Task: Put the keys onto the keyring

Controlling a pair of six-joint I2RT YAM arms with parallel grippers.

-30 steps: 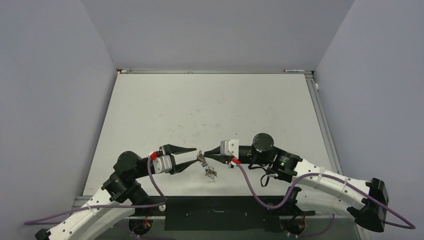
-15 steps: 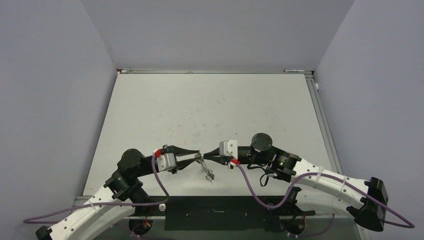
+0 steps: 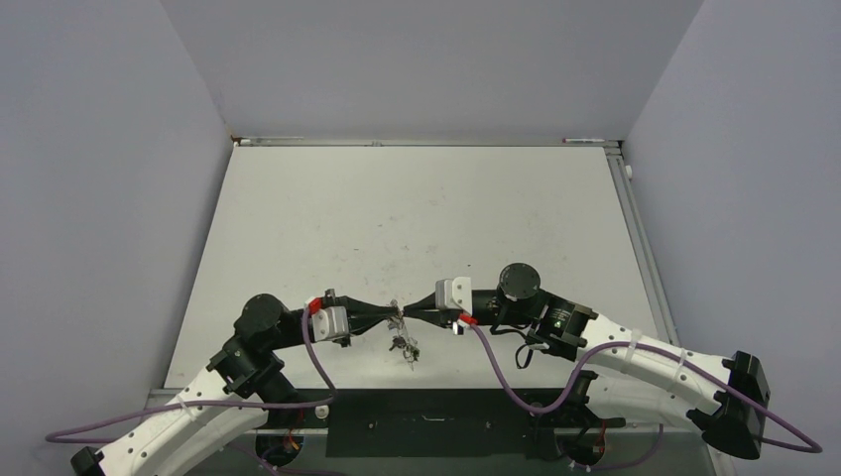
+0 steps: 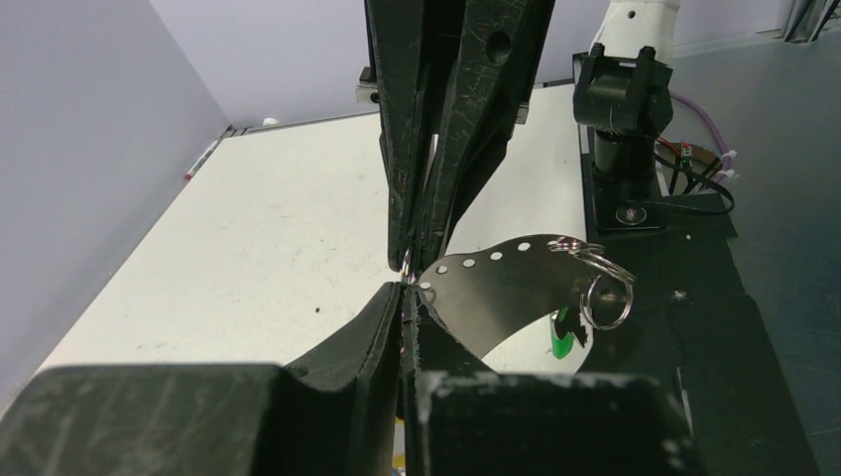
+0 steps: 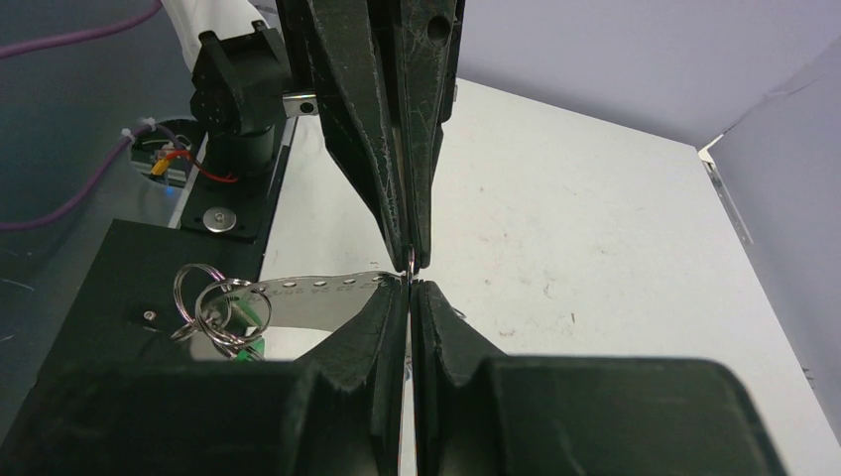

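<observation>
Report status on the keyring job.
Done: small rings and a green key hang on the keyring. In hand: left gripper and right gripper both shut on it, tip to tip, above the table. Left: other keys not visible, so unconfirmed.

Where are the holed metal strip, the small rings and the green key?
holed metal strip (image 5: 317, 285): right wrist view, middle.
small rings (image 4: 578, 246): left wrist view, top ring.
green key (image 4: 563, 342): left wrist view, head.

Keyring (image 3: 398, 314) between left end effector (image 3: 390, 315) and right end effector (image 3: 410, 316), tip to tip above the table (image 3: 397, 218); keys (image 3: 405, 347) just beneath.
</observation>
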